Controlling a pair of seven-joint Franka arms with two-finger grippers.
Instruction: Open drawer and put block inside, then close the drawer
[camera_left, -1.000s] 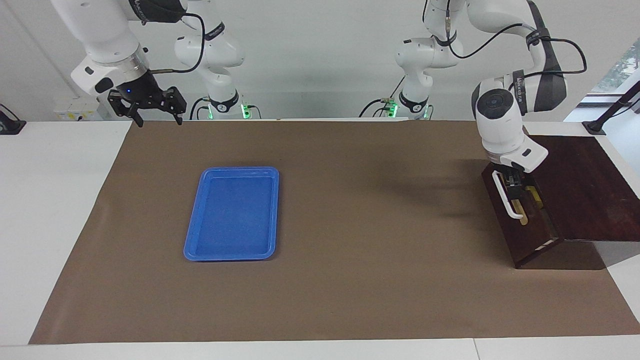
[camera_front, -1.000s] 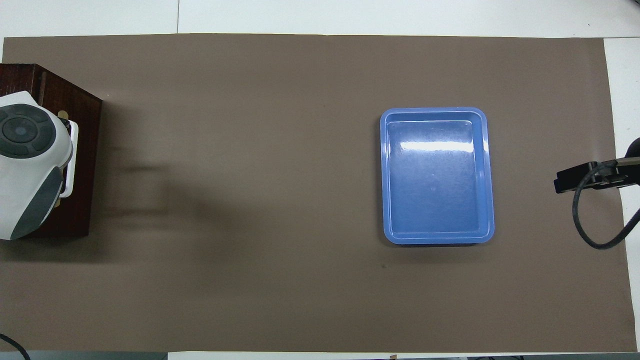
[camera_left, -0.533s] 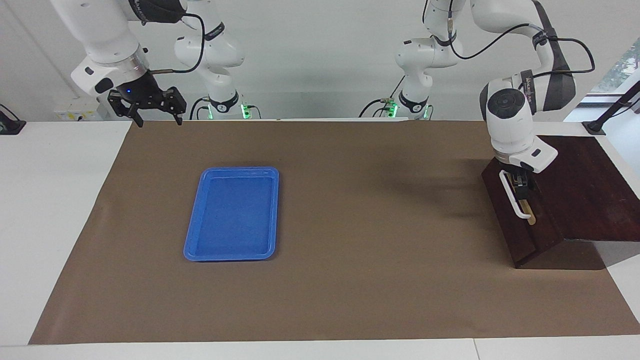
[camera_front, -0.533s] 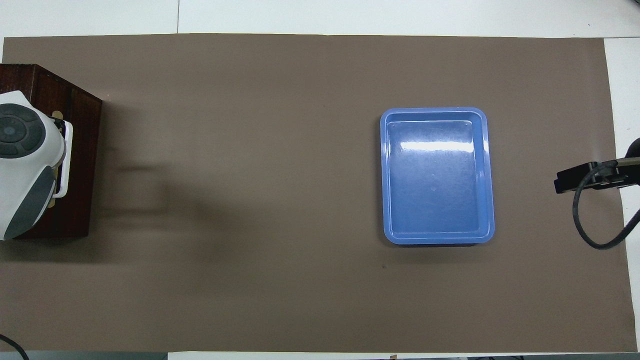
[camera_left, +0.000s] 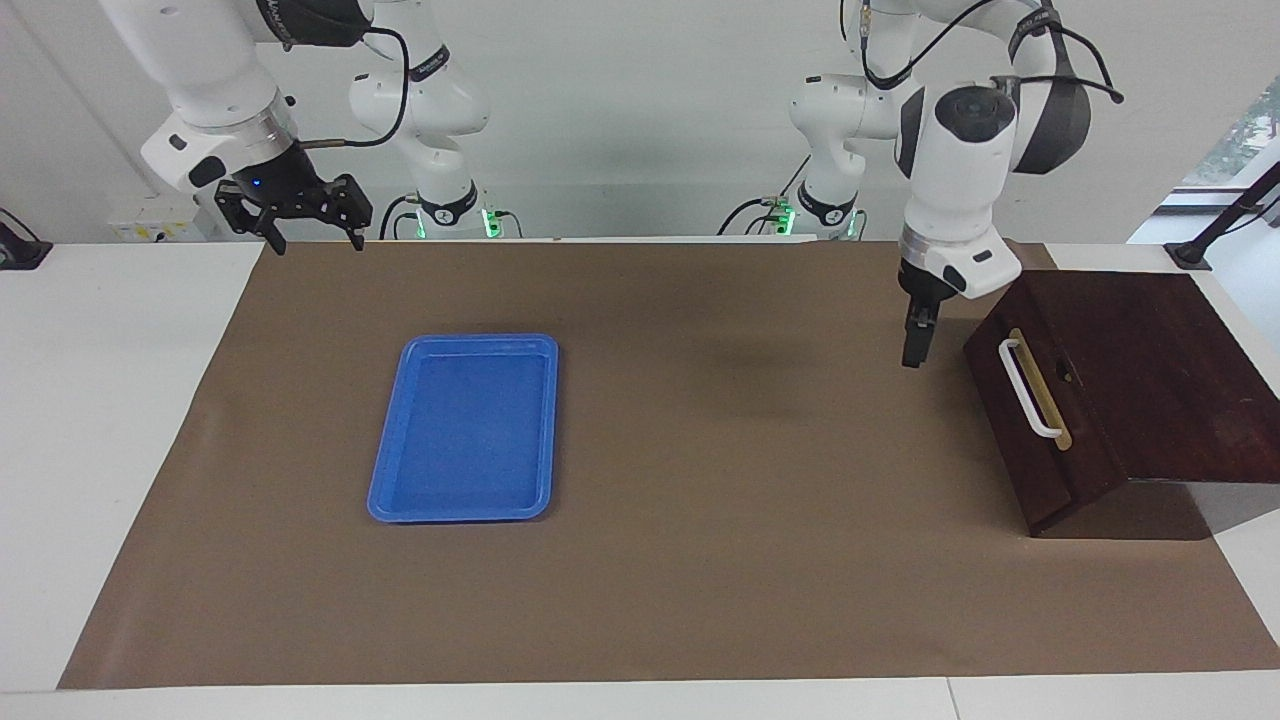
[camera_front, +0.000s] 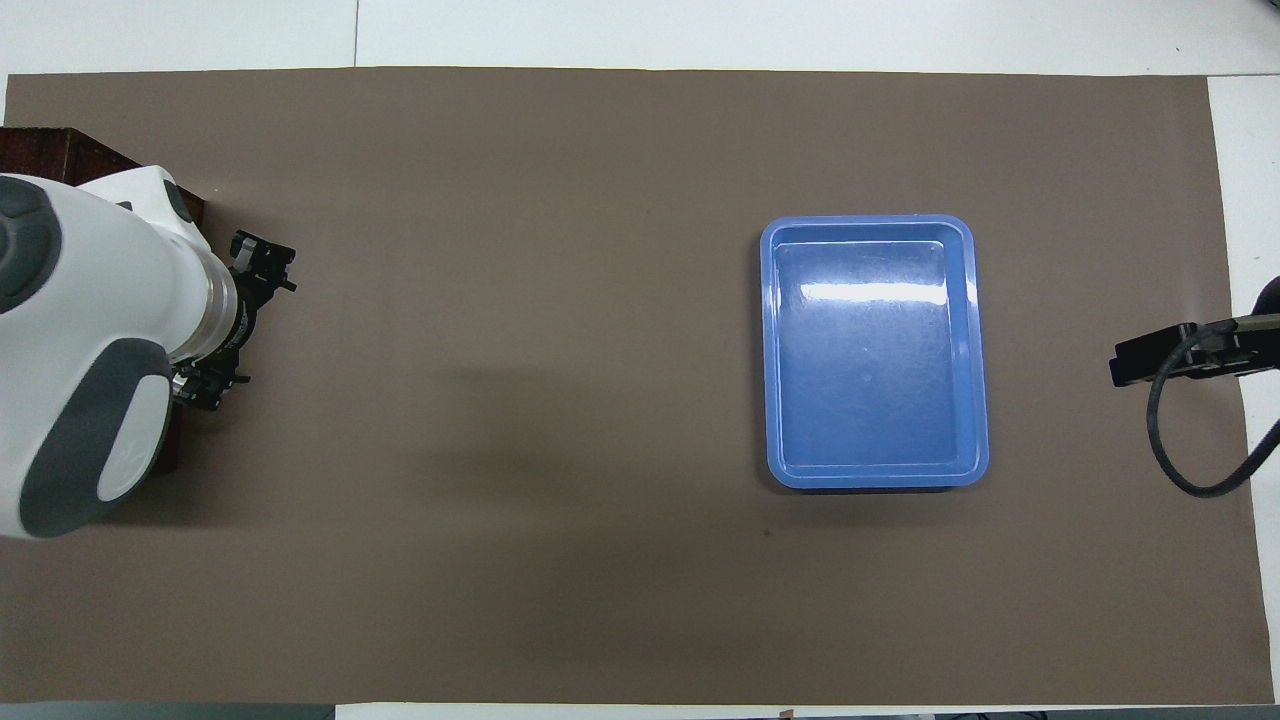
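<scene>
Covering most of the worktop (camera_left: 120, 420) is a brown mat (camera_left: 700, 500), which gives the things one plain surface to sit on. At the left arm's end stands the wooden box (camera_left: 1150, 380), its upright face turned toward the middle of the mat, so that an arm can reach the handle from above. The drawer (camera_left: 1040, 440) in that face sits flush with the box, shut, and its white handle (camera_left: 1030, 390) lies untouched along the brass-coloured strip. Toward the right arm's end a blue tray (camera_left: 465, 430) lies flat on the mat with nothing in it, well apart from the box.

No block shows in either view; I judge that it lies inside the shut drawer, though the pictures cannot confirm that. If so, the task looks finished.

Hanging over the mat just beside the box's front is the left gripper (camera_left: 912, 350), clear of the handle and holding nothing. Its fingers stand spread, as the overhead view shows. The right gripper (camera_left: 312, 238) waits over the mat's edge at the right arm's end, fingers spread and empty.
</scene>
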